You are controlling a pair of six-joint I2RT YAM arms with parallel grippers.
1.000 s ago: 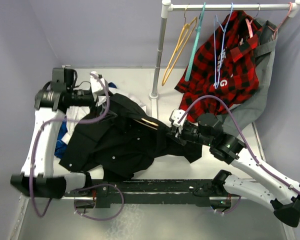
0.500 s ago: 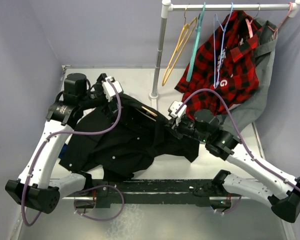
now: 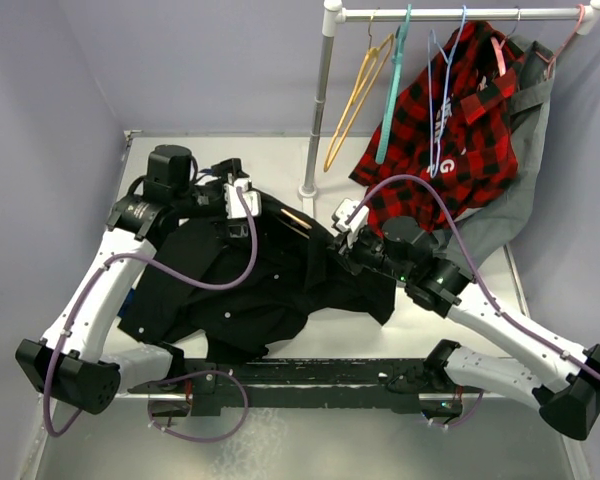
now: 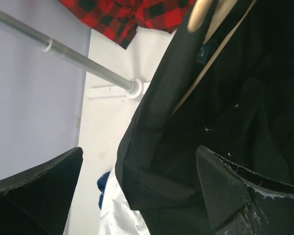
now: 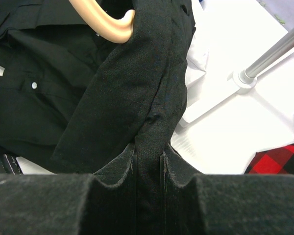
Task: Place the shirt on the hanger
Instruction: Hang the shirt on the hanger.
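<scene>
**Pinching black cloth on a white bench**

White bench (image 3: 280, 155) sits boxed in by pale lilac walls. Nearest, the shirt (image 3: 280, 290) lies heaped across the bench's middle, with the hanger (image 3: 298, 220) partly buried in it near its far edge. The right wrist view shows the right pincer (image 5: 149, 166) nipped nearly closed on a fold of the shirt, the hanger's rounded tan end just beyond. The left wrist view shows the left pincer (image 4: 137, 196) spread wide, holding nothing, over the shirt's edge, with white cloth (image 4: 120, 218) peeking out beneath. Farther off, a rack pole (image 3: 320, 100) stands on the bench. Its rail carries a yellow hanger (image 3: 352, 105), a teal hanger (image 3: 391, 90) and a red plaid shirt (image 3: 440, 110), beside a grey garment (image 3: 520, 170).
</scene>
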